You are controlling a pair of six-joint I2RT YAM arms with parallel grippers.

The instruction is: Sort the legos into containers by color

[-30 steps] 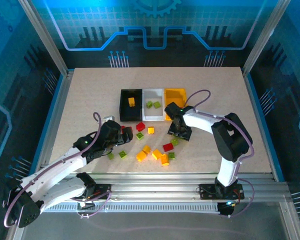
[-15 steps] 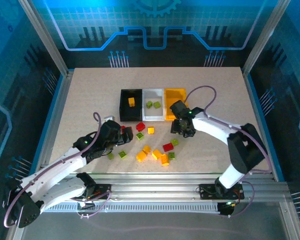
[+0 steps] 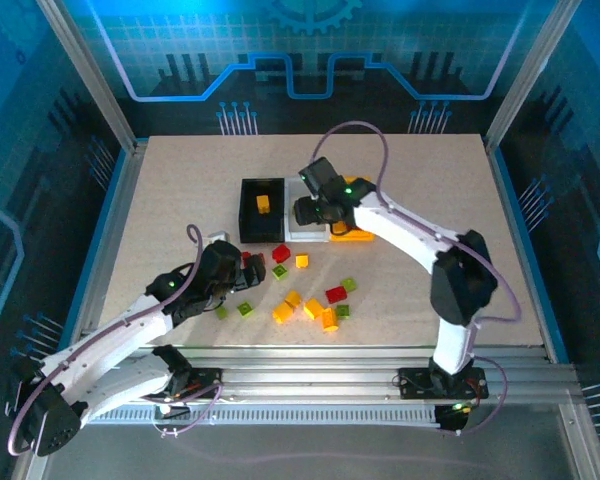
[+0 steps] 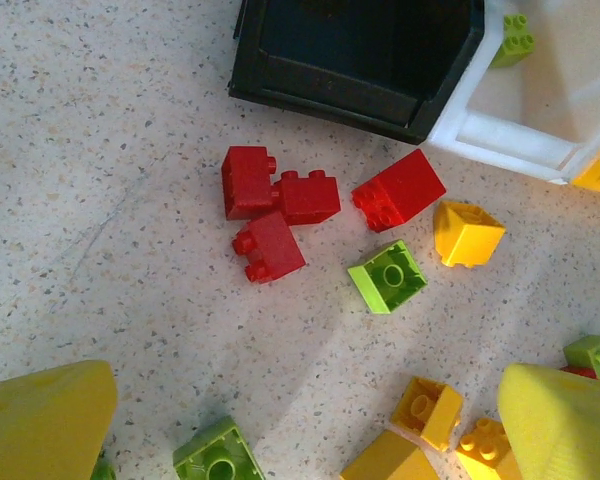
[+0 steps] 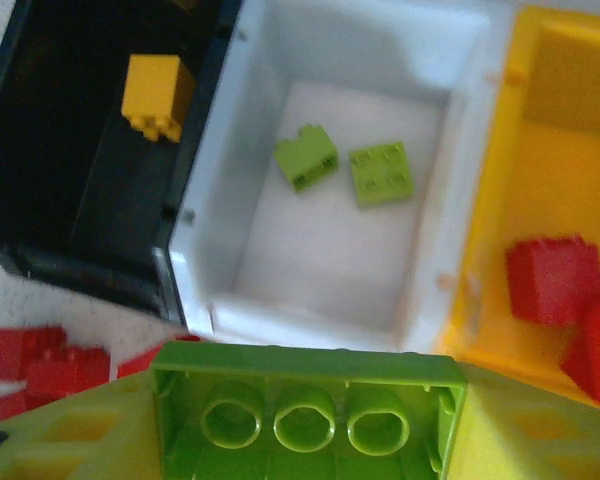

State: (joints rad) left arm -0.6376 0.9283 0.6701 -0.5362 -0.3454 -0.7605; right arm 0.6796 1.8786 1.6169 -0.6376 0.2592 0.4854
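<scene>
My right gripper (image 5: 308,425) is shut on a long green lego (image 5: 308,405), its hollow underside facing the camera. It hangs over the near rim of the white container (image 5: 310,325), which holds two green legos (image 5: 307,157). The black container (image 5: 80,220) holds one yellow lego (image 5: 156,95), and the yellow container (image 5: 580,150) holds red ones (image 5: 550,280). From above, my right gripper (image 3: 310,210) sits at the white bin. My left gripper (image 4: 300,440) stands open and empty above loose legos: a red cluster (image 4: 275,205), a green one (image 4: 388,275) and a yellow one (image 4: 468,232).
More loose red, yellow and green bricks (image 3: 315,305) lie scattered in front of the bins, between the two arms. The left arm (image 3: 130,325) stretches low across the near left of the table. Bare tabletop (image 3: 180,180) lies behind and beside the bins.
My right arm has lifted from the loose bricks and swung back and left, carrying the green lego over the white bin. The left arm has not moved.
</scene>
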